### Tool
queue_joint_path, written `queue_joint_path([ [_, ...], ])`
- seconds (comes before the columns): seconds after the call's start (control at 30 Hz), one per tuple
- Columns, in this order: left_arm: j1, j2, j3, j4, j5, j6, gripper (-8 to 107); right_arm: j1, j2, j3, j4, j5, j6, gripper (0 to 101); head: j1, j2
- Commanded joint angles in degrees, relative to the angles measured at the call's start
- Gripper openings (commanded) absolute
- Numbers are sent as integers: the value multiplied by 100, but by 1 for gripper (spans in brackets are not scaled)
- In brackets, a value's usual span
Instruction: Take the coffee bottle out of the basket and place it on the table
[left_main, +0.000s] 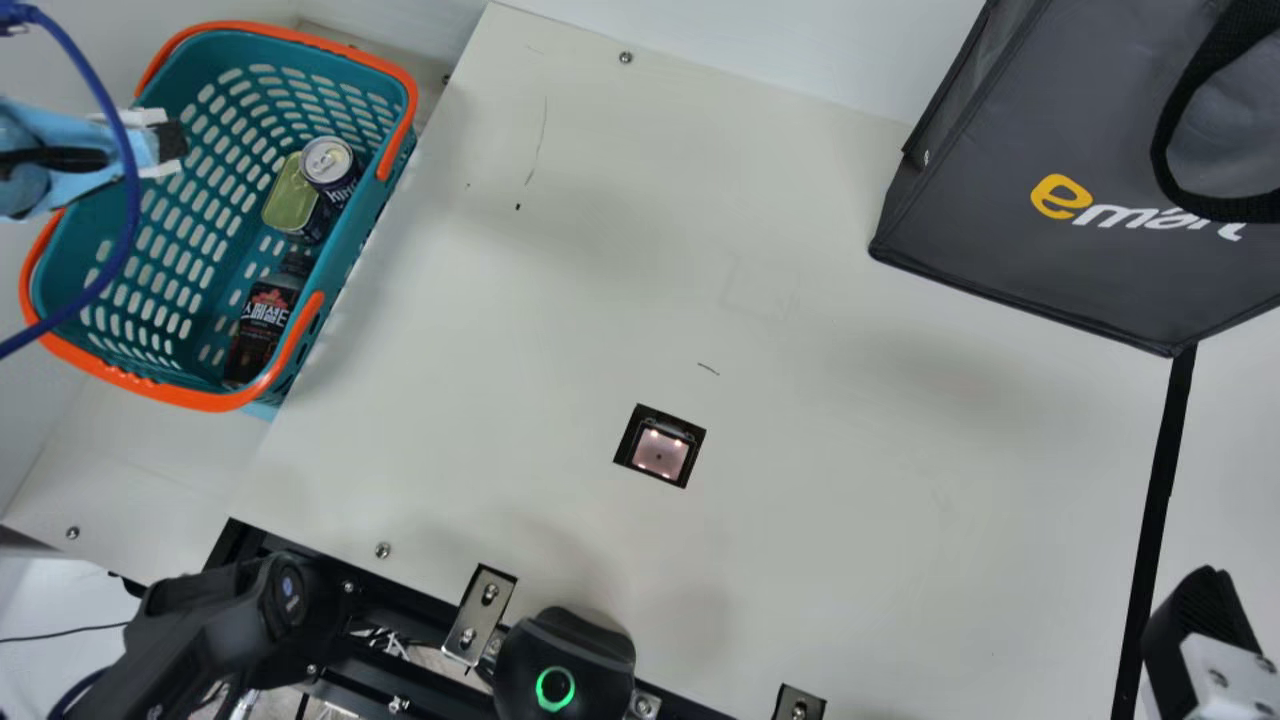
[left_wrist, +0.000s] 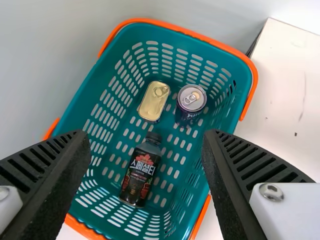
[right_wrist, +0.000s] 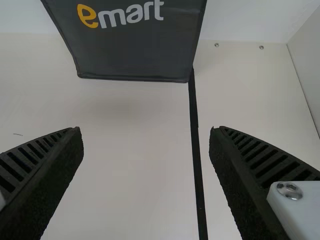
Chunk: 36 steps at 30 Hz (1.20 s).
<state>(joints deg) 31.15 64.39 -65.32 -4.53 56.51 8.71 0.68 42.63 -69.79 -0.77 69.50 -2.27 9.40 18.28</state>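
One dark, red-labelled plastic coffee btl. (left_wrist: 141, 172) lies in your teal, orange-rimmed plastic basket (left_wrist: 150, 31). Jaws are apart on your L gripper (left_main: 172, 141) & R gripper (left_main: 1195, 640).

The coffee bottle (left_wrist: 141, 172), dark with a black cap on and a red emblem on its label, lies on its side inside the basket (left_wrist: 237, 49). The basket, teal and slotted with orange handles folded down, stands upright at the cream table's (left_main: 800, 480) left edge in the main view.
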Motion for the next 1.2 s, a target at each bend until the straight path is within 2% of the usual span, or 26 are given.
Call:
queue_joint_path([
  [0.0,-27,71,24,41,-31,-66,90,0,0,0,0,0,0,91,-148,14],
  [0.5,-34,691,32,-2,-59,-178,90,0,0,0,0,0,0,91,-148,14],
  [1.17,391,1243,467,-421,-394,763,90,0,0,0,0,0,0,91,-148,14],
])
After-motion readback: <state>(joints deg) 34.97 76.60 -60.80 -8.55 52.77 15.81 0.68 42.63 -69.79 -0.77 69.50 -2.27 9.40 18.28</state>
